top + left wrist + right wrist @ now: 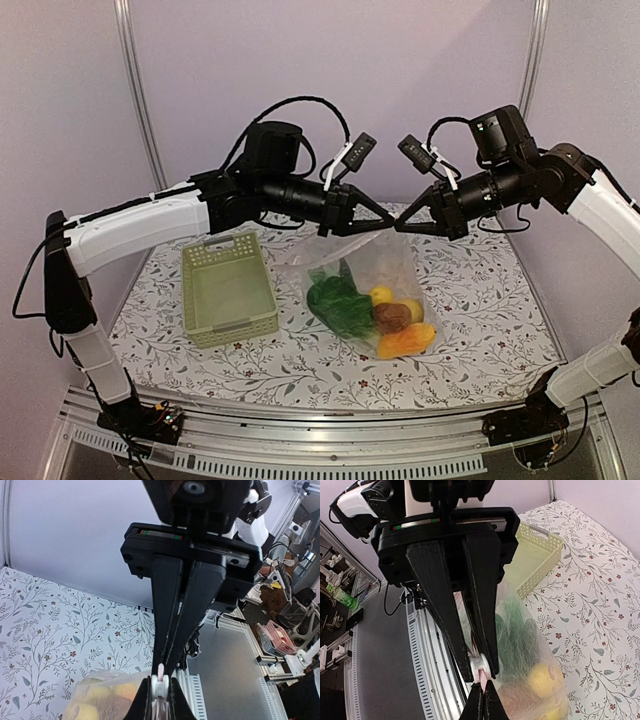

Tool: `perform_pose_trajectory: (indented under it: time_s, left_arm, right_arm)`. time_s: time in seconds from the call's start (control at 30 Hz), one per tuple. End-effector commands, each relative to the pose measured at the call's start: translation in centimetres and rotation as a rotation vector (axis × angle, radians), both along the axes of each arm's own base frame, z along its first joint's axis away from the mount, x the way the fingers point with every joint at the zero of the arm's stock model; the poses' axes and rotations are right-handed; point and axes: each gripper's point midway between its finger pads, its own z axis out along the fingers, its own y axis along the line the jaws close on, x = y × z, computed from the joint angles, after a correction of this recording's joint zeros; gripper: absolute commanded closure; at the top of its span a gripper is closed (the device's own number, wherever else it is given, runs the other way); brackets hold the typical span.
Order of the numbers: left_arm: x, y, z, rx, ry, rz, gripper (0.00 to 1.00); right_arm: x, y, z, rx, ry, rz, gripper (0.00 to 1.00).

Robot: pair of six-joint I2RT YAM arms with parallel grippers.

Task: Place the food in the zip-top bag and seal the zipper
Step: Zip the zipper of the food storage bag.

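Note:
The clear zip-top bag (385,262) hangs over the table, held up by its mouth edge, with the food inside: dark green pieces (340,300), a yellow lemon (381,295), a reddish-brown piece (392,317) and an orange piece (405,342). My two grippers meet tip to tip at the bag's top. My left gripper (383,228) (161,694) is shut on the white slider (161,684) (479,664) of the zipper. My right gripper (401,226) (481,701) is shut on the pale pink zipper strip (483,677) (161,671) right beside the slider.
A pale green slotted basket (228,288) (535,555) stands empty on the floral tablecloth (480,300), left of the bag. The metal rail of the table's near edge (330,440) runs below the bag.

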Motion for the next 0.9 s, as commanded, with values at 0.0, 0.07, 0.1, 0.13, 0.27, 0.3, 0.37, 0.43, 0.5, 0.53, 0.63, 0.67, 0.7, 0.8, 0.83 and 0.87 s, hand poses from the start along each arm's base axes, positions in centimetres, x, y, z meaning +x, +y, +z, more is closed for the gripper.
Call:
perform_pose_trajectory:
  time_s: [0.0,0.07,0.1,0.13,0.27,0.3,0.37,0.43,0.5,0.53,0.63,0.67,0.7,0.8,0.83,0.87]
  left_arm:
    - [1.1,0.8,-0.6,0.028,-0.009,0.043,0.94]
    - [1.5,1.3,-1.1,0.050,-0.017,0.072,0.94]
    - [1.8,1.7,-1.5,0.064,-0.018,0.096,0.93]
    - [2.2,2.1,-1.8,0.074,-0.019,0.121,0.93]
    - [2.6,3.5,-2.4,0.088,-0.009,0.154,0.92]
    - [2.6,3.7,-2.6,0.095,-0.005,0.158,0.92]
    - [2.5,4.3,-3.2,0.114,0.000,0.163,0.92]
    - [2.2,4.8,-3.8,0.130,0.005,0.163,0.92]
    - [2.0,5.4,-4.3,0.147,0.009,0.169,0.91]
    - [1.9,5.7,-4.6,0.156,0.011,0.172,0.91]
    - [1.6,6.9,-5.5,0.182,0.011,0.187,0.91]
    - [1.4,7.3,-5.8,0.192,0.011,0.191,0.91]
    - [1.3,7.8,-6.0,0.201,0.009,0.199,0.91]
    - [1.2,8.9,-6.7,0.217,0.009,0.217,0.91]
    - [1.2,9.3,-7.0,0.222,0.010,0.225,0.91]
    - [1.2,9.7,-7.1,0.226,0.011,0.231,0.91]
  right_arm:
    - [1.8,-1.0,2.0,0.045,-0.051,-0.096,1.00]
    - [2.6,-1.9,2.1,0.060,-0.043,-0.141,1.00]
    - [3.3,-2.7,2.4,0.064,-0.051,-0.174,1.00]
    - [3.9,-3.4,2.3,0.061,-0.053,-0.208,1.00]
    - [6.1,-6.3,2.2,0.055,-0.066,-0.340,1.00]
    - [6.7,-7.1,2.0,0.053,-0.069,-0.373,1.00]
    - [7.4,-8.7,2.1,0.069,-0.059,-0.441,1.00]
    - [8.2,-9.9,2.0,0.061,-0.069,-0.501,1.00]
    - [9.0,-11.0,2.0,0.046,-0.084,-0.560,1.00]
    - [9.5,-11.6,2.1,0.041,-0.090,-0.589,1.00]
    - [10.6,-13.0,2.3,0.025,-0.108,-0.656,1.00]
    - [10.8,-13.3,2.3,0.023,-0.111,-0.669,1.00]
    - [11.1,-13.5,2.1,0.019,-0.104,-0.679,1.00]
    - [11.4,-13.5,1.6,0.015,-0.084,-0.684,1.00]
    - [11.5,-13.4,1.5,0.015,-0.077,-0.683,1.00]
    - [11.5,-13.4,1.4,0.015,-0.072,-0.682,1.00]
